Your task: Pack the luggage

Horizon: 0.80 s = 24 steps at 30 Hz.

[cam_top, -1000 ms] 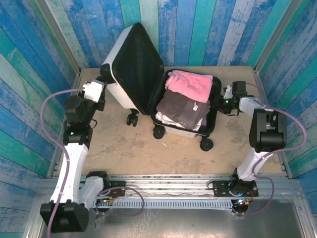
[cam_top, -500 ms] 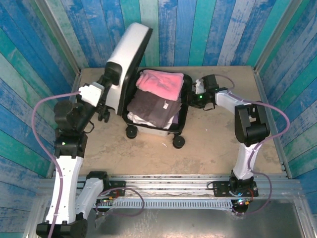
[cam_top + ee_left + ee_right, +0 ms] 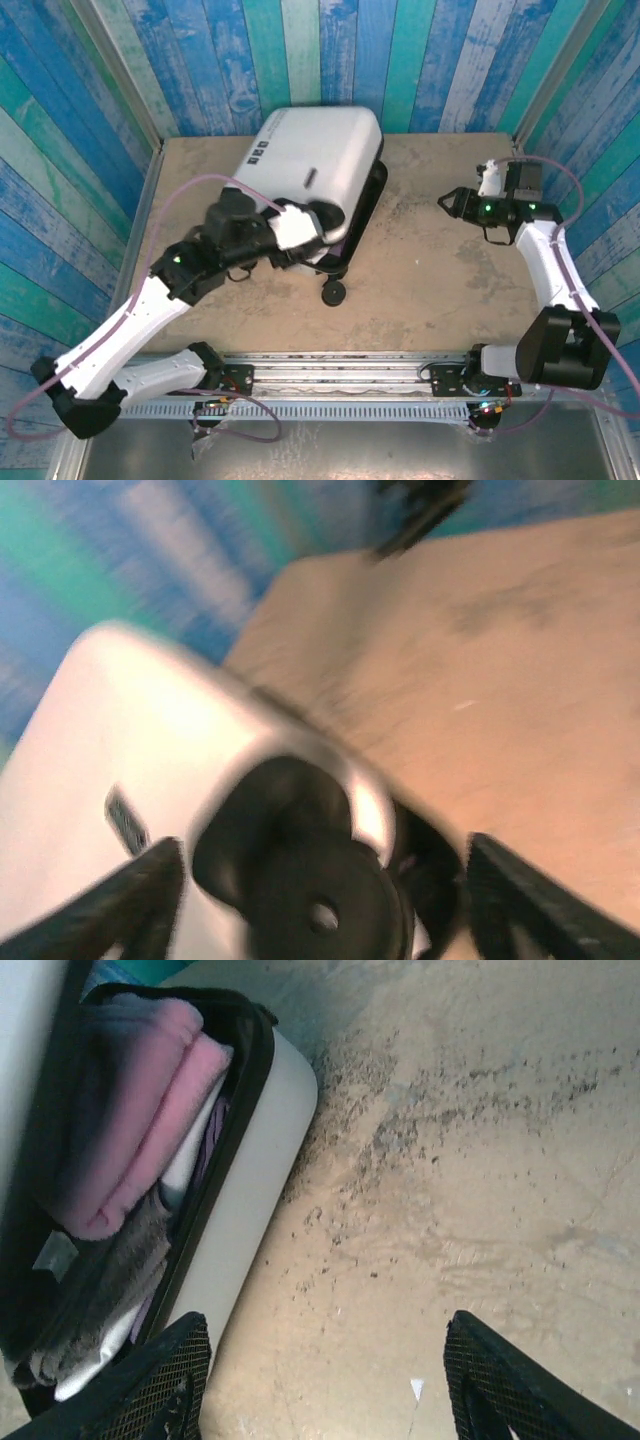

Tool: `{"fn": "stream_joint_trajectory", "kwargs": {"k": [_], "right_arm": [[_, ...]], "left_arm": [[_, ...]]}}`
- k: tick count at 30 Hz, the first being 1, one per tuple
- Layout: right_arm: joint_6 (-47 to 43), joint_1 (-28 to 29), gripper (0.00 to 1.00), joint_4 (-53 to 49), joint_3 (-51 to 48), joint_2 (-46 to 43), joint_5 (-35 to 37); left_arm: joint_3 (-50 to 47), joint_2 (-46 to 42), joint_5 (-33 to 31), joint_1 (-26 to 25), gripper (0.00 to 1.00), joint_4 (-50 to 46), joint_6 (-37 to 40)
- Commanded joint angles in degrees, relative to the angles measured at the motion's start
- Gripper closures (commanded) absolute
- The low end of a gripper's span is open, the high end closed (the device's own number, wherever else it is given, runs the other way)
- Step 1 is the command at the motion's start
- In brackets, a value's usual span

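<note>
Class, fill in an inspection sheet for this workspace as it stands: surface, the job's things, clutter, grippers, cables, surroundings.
Surface: tan table, with dark gritty marks near the luggage.
Job's things: luggage lies shell-up, lid lowered but gaping. A pink garment and a grey garment are packed inside.
Clutter: tiny white speck on the table.
Grippers: left gripper open, fingers either side of a black wheel. Right gripper open over bare table.
Cables: purple cable loops over the left arm; right cable arcs behind the right wrist.
Surroundings: blue and teal plank walls.
</note>
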Motion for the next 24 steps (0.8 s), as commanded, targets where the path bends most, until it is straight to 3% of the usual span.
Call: {"fn": "stream_joint_trajectory", "kwargs": {"k": [1,4,6,9,11,13,15,17,19,22,24], "right_arm": [[-2.3,0.1,0.35,-4.3,-2.8,1.5,0.0],[-1.5,0.0,0.35,-3.6,-3.7,2.9,-2.4],[-0.3,0.1,0.36,-1.8,-4.3,2.9,-3.2],[1.3,0.9,0.38,-0.4,-3.8,2.8,-3.6],[2.2,3.0,0.39,-0.3,-2.6,2.9,-2.7],[3.6,6.1,0.39,0.4,-1.4,3.4,-1.2],[5.5,9.4,0.4,1.7,-0.5,4.4,0.6],[7.8,11.8,0.43,4.1,-0.4,5.9,1.6],[10.4,12.3,0.47,8.5,-1.5,7.7,1.9],[11.7,12.3,0.51,11.4,-1.2,11.9,4.0],[12.1,12.3,0.53,12.7,-0.1,15.8,4.0]], "left_arm": [[4.2,-1.4,0.5,-3.0,0.07,3.7,-0.9],[6.6,-3.4,-1.2,-3.1,0.07,5.6,-1.1],[6.6,-5.0,-7.1,-3.1,0.07,8.7,-1.7],[3.6,-6.3,-26.3,-3.1,0.07,17.5,-3.1],[3.0,-4.0,-43.6,-1.9,0.07,21.5,-3.9],[8.9,2.0,-49.0,6.8,0.07,14.6,-12.7],[18.3,10.0,-42.7,20.3,0.04,-0.3,-30.6],[23.3,17.7,-36.3,31.3,0.03,-10.6,-41.6],[22.6,23.8,-28.7,38.7,0.09,-12.3,-45.0],[20.6,31.5,-16.4,45.7,0.23,-10.6,-48.5],[18.2,35.0,-9.2,48.7,0.22,-7.1,-49.5]]}}
